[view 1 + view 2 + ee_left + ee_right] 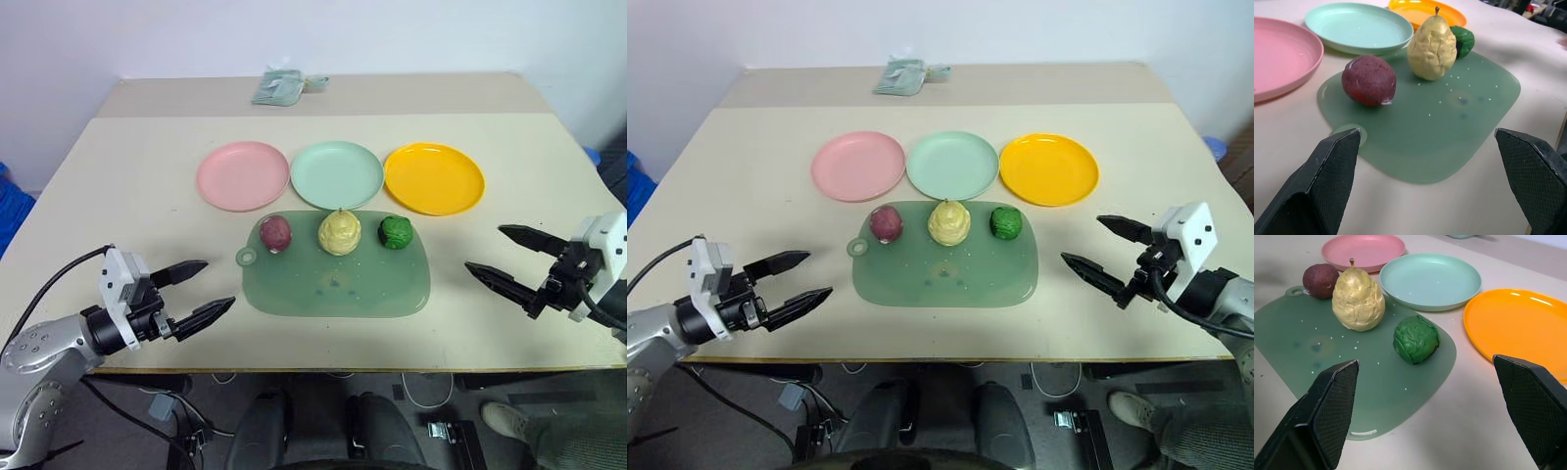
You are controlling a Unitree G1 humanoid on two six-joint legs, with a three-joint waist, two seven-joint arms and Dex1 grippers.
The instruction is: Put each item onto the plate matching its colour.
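Item count, as seen from the head views:

Plates: three. One pink plate [243,175], one mint green plate [336,174], one yellow plate [434,178].

Toy foods: three. One dark red-purple round piece [276,233], one pale yellow pear-shaped piece [340,232] with a stem, one dark green bumpy piece [396,232].

Boards: one. A translucent green board [333,284] with rounded corners.

Desks: two surfaces butted together, a near desk [127,196] and a far desk [411,93].

Other objects: one pale green bundle [279,86] on the far desk; what it is cannot be told.

Grippers: two. One left gripper [201,291], one right gripper [499,256], each with two black fingers.
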